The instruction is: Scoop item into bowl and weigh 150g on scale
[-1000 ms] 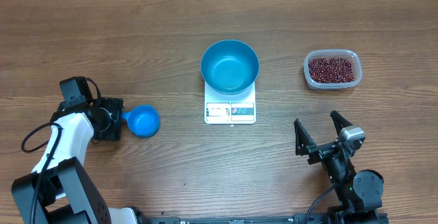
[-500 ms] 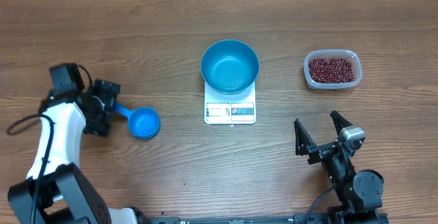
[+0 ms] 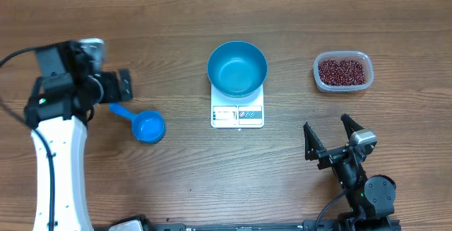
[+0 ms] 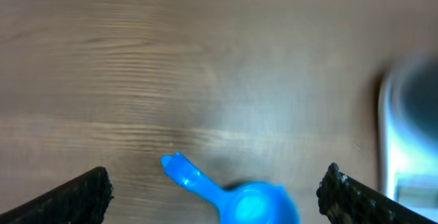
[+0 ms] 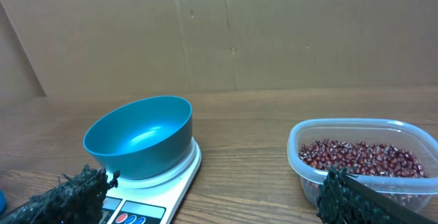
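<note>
Far left: left gripper [image 3: 121, 86] is up off the table [image 3: 176, 19] with its jaws spread wide, gripping nothing. Its wrist view is blurred, but both fingertips sit at the bottom corners with the blue scoop between them.

Just in front of it, the small blue scoop [image 3: 143, 123] lies flat on the table. Handle points back-left toward the gripper, cup toward the scale. From overhead the handle tip is just beside the gripper; in the wrist view the scoop lies below and between the fingers, not pinched. Scoop looks empty.

Centre: blue bowl [image 3: 237, 68] sits upright on the white scale [image 3: 237, 116], covering the platform's back part and overhanging it on both sides. Display strip and buttons stick out in front. Reading is too small to tell. The bowl's inside is glossy blue, no beans in it.

Right: clear plastic tub [image 3: 318, 75] stands well apart from the scale. All the beans [image 3: 342, 72] are in it, a dark red-brown layer over its bottom.

Front right: right gripper [image 3: 325, 121] is near the table edge with jaws wide apart, holding nothing. It faces the bowl and tub, well apart from both.
</note>
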`<state>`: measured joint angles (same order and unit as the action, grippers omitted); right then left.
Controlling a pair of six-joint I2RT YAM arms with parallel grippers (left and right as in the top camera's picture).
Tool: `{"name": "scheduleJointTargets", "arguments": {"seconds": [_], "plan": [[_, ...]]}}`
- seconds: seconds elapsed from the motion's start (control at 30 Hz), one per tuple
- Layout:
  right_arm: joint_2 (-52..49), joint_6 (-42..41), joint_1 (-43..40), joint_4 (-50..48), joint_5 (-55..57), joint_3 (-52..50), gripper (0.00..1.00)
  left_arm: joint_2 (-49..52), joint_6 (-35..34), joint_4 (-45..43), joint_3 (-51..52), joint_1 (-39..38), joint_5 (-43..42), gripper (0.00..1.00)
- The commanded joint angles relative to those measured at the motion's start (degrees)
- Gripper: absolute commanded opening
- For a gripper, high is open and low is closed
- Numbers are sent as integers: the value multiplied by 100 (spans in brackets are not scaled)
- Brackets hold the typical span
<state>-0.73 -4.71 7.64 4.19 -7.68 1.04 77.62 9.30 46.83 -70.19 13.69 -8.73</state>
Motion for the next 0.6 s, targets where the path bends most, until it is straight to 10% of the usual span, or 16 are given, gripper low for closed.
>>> {"name": "scheduleJointTargets", "arguments": {"seconds": [0.0,0.17,0.3,0.57], "plan": [[57,-39,28,-24,-33,-59,100,372,2304,142,-35,-179,-120,100],[57,-39,28,-24,-31,-59,100,616,2544,-219,-35,-162,1478,100],[57,-39,28,-24,-31,-59,100,627,4369,72,-35,-162,1200,99],[57,-39,28,-24,-31,-59,100,656,5547,640,-35,-162,778,100]]}}
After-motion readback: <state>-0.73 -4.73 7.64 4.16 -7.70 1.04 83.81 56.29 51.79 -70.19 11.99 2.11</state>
